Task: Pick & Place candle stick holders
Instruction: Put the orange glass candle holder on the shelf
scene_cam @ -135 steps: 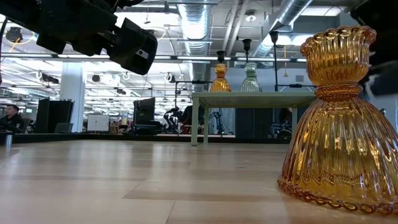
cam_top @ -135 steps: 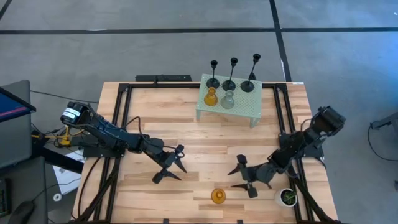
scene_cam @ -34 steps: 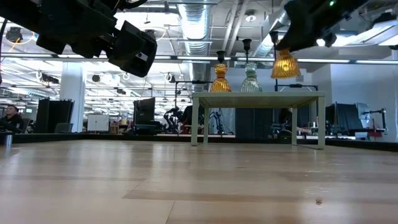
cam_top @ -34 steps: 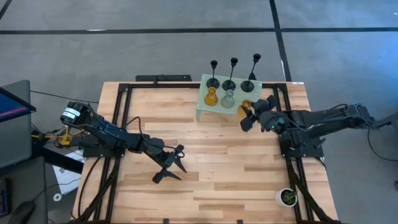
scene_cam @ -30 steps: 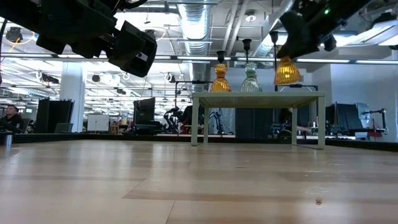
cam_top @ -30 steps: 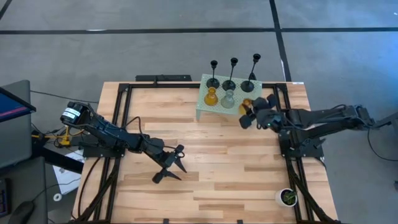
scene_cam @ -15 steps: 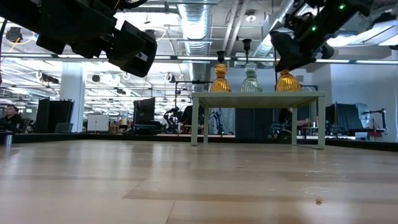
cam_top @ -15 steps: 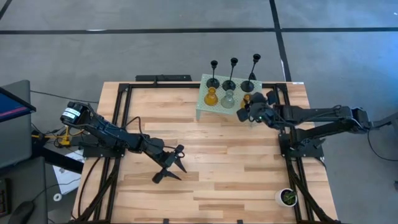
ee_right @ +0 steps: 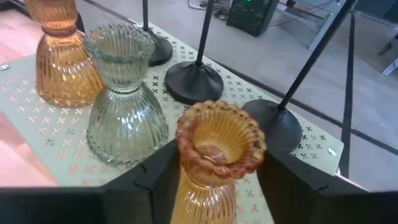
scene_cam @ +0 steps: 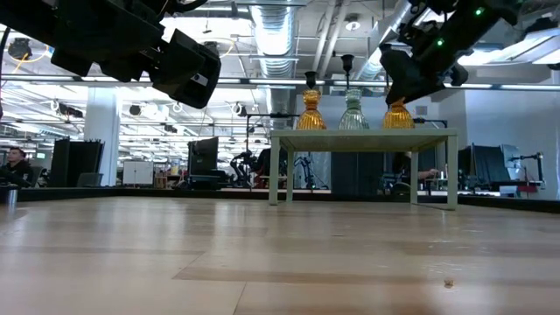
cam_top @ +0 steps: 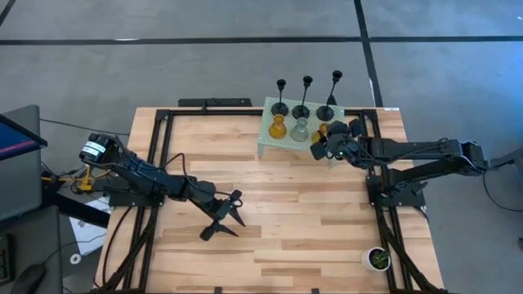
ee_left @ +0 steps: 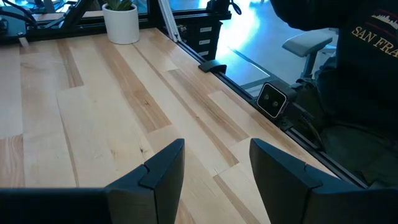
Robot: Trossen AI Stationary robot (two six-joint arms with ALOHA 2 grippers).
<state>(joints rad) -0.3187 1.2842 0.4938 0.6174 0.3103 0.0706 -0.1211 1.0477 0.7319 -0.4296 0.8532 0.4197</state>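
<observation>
A pale green stand (cam_top: 327,147) sits at the table's far right. On it stand three black thin-stemmed holders (cam_top: 306,106) at the back, an amber holder (cam_top: 278,126) and a grey-green holder (cam_top: 300,129). My right gripper (cam_top: 325,140) is shut on a second amber holder (ee_right: 214,155), right beside the grey-green one (ee_right: 124,106). My left gripper (cam_top: 222,216) hangs open and empty over the table's near left part; its fingers stand apart in the left wrist view (ee_left: 214,168). My right gripper pinches the amber holder between its two fingers (ee_right: 158,180), below the beaded cup rim, on the ribbed body (ee_right: 205,193). The fingers come nearly level from the table's right side. The holder is upright, and its base (scene_cam: 398,125) looks set on the stand's top.
A small white pot with a green plant (cam_top: 378,259) stands at the table's near right corner; it also shows in the left wrist view (ee_left: 121,18). A black frame (cam_top: 155,163) runs around the table. The wood between the arms is bare.
My right gripper has gone toward the table's far edge and up, carrying the amber holder. The holder was standing on the table near its near edge; now it stands upright on the stand next to the grey-green one.
</observation>
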